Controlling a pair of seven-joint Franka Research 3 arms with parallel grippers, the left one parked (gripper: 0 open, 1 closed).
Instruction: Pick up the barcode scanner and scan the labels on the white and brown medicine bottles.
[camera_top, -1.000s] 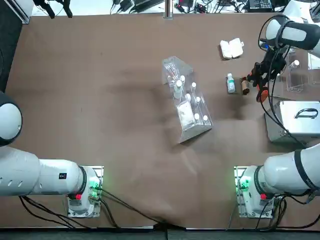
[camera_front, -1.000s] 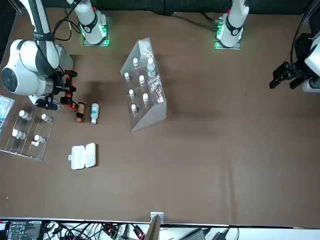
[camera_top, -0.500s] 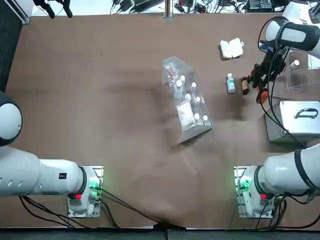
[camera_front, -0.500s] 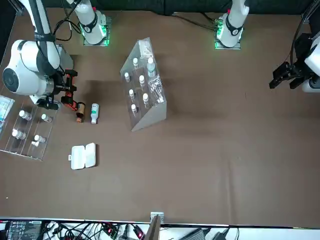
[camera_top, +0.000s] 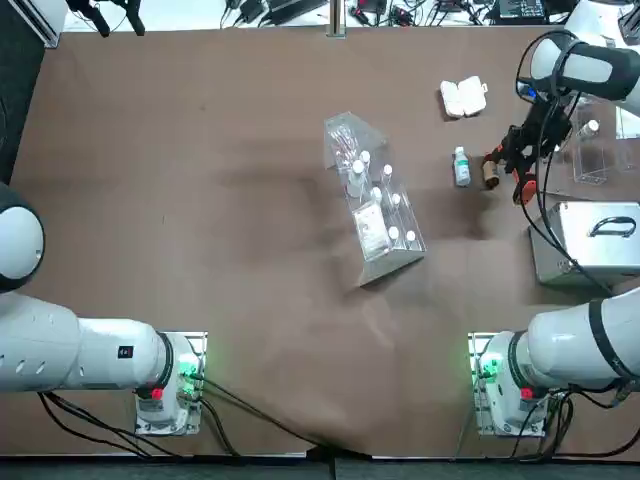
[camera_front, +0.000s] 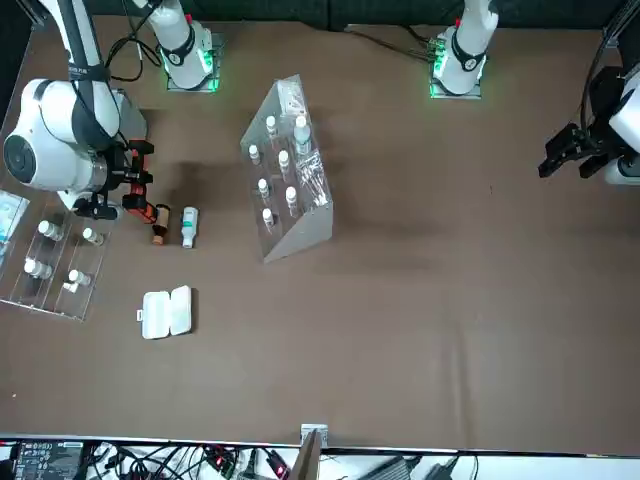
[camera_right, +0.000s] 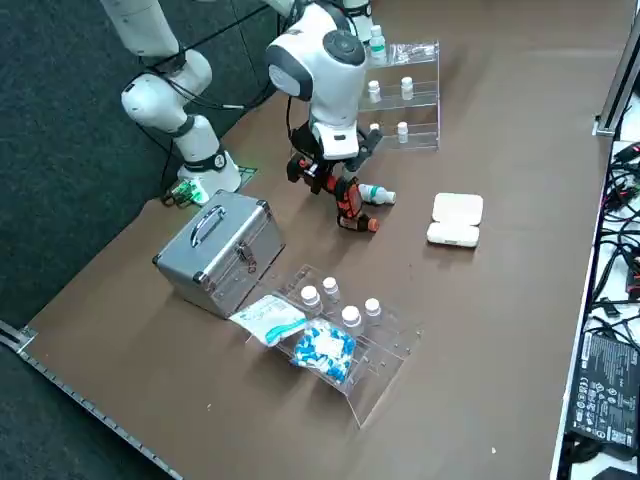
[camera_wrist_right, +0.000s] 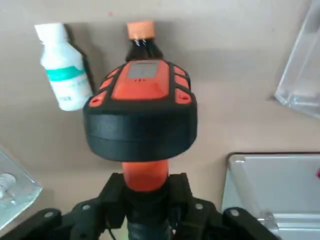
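Bench (camera_top: 250, 250) lit evenly, moderately bright; soft shadows beside the plastic rack (camera_top: 375, 205). Glints on its clear plastic. Green glow at the arm base (camera_top: 488, 370). Wrist view softer (foreground scanner (camera_wrist_right: 142, 110) reads clearer than bench marks).

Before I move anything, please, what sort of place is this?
It looks like a robotics lab or test station, not a real pharmacy: robot arms are mounted on a wide table, medicine bottles stand in a clear rack, and loose electronics and cables lie along its edge.
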